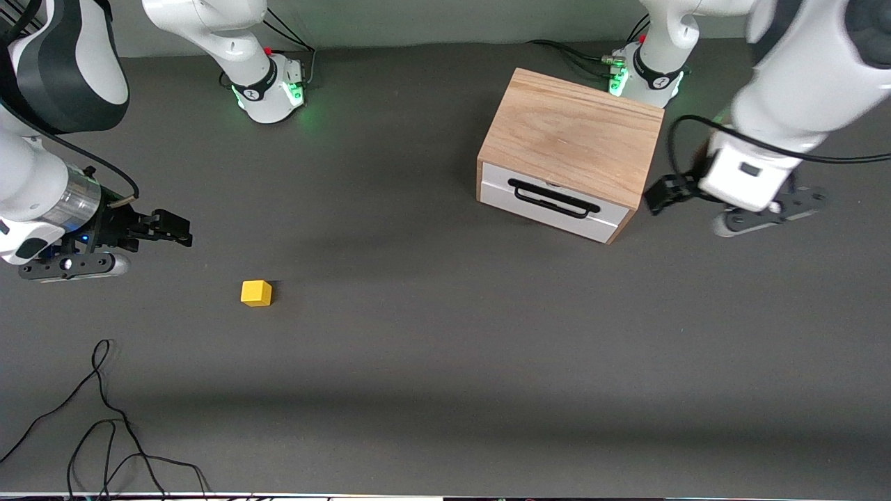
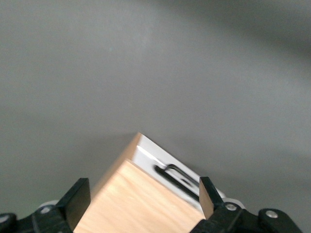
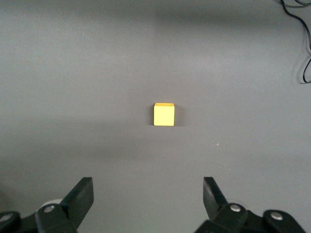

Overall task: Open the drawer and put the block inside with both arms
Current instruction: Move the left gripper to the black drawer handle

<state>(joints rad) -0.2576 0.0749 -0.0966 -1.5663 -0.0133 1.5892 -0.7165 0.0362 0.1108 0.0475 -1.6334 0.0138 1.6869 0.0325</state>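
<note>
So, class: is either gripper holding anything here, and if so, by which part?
Nothing is held. The right gripper is open above the table short of the block; the left gripper is open beside the drawer box.

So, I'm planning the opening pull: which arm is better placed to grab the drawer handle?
Left. The left gripper hangs open beside the wooden box, close to the closed drawer and its handle. The right gripper, open, sits toward the block.

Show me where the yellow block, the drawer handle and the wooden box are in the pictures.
yellow block (image 1: pixel 256 293): front view, on its top face.
drawer handle (image 1: pixel 553 198): front view, on the black wire bar.
wooden box (image 1: pixel 574 136): front view, on its bare oak top.
</note>
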